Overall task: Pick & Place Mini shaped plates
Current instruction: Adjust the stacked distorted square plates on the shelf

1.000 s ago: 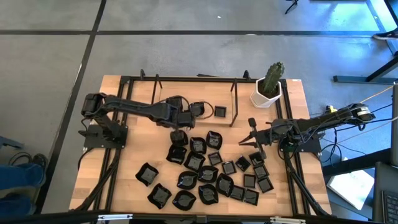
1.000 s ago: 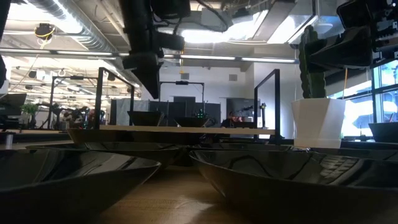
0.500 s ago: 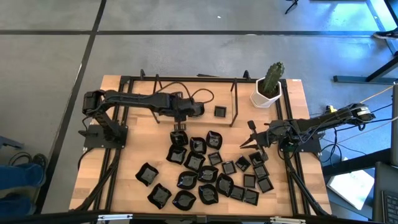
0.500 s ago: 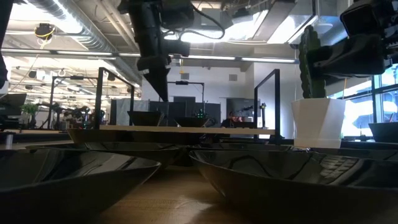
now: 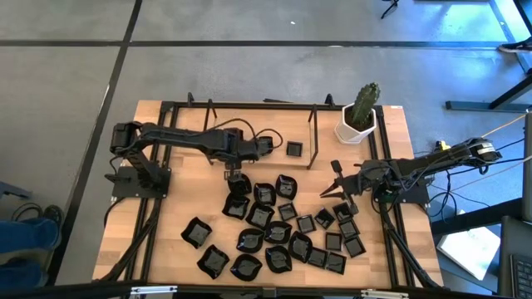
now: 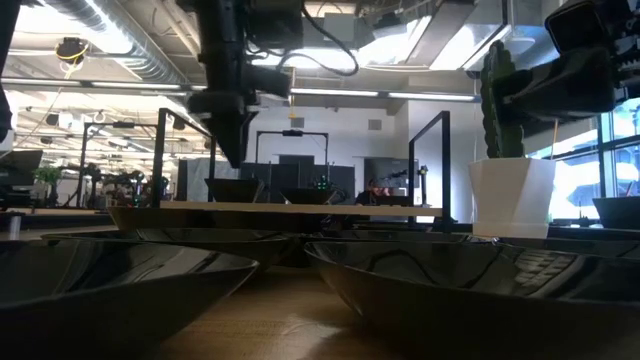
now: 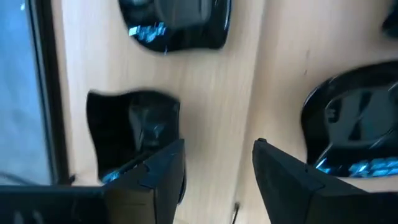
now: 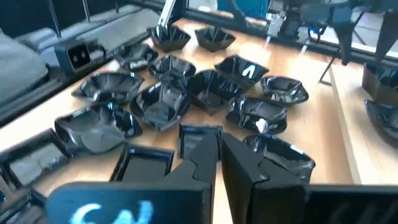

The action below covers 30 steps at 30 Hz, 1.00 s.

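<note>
Progress: you are near the start, in my judgement. Only two plates lie apart from the heap, beside the left gripper on the frame side; if this is the drop place, two are done.
Left to do: the plates (image 5: 274, 224) are nearly all in one heap on the table (image 5: 166, 249), just below and beyond the left gripper toward the near edge.
Left gripper (image 5: 232, 174): it hangs over the top edge of the heap, pointing down. The fingers are spread apart and hold nothing. In the wrist view you see bare wood between them and a square plate (image 7: 132, 134) just beside one finger.
Right gripper (image 5: 337, 188): it waits at the right side of the heap, above the plates there. Its fingers are pressed together and empty.
Around: a pot (image 5: 356, 129) with a cactus (image 5: 364, 102) stands well apart from the left gripper, nearer the right arm. A black frame (image 5: 249, 106) runs along the far side.
In the way: the plates touch and overlap, so a finger can push a neighbour. The frame post (image 5: 314, 137) stands next to one of the two plates lying apart.
</note>
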{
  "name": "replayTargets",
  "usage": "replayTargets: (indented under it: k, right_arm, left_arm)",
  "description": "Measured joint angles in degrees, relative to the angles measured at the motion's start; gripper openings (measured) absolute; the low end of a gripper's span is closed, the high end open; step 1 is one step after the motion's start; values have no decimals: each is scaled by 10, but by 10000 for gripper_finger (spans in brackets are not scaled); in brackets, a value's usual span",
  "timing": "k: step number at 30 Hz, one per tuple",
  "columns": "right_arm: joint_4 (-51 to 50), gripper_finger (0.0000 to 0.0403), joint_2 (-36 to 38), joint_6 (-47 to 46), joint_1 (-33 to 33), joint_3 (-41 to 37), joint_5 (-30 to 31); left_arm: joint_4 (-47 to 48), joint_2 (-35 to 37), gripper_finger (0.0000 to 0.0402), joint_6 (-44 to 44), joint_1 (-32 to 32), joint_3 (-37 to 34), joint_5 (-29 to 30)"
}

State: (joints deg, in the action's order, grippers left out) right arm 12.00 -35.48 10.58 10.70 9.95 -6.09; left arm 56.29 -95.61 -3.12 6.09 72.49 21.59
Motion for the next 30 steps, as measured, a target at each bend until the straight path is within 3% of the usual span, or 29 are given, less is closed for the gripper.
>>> replayTargets:
  k: [4,10,21,30]
  right_arm:
    - [1,26,0,-16,0,0,-1]
    - [5,26,0,-16,0,0,-2]
    - [-3,26,0,-26,0,0,-1]
    - [-3,26,0,-26,0,0,-1]
  left_arm:
    - [6,0,186,25,20,0,0]
    - [-1,-14,186,11,54,0,-64]
    - [-26,-32,186,-26,87,0,-63]
    - [-34,-47,163,-42,106,1,-77]
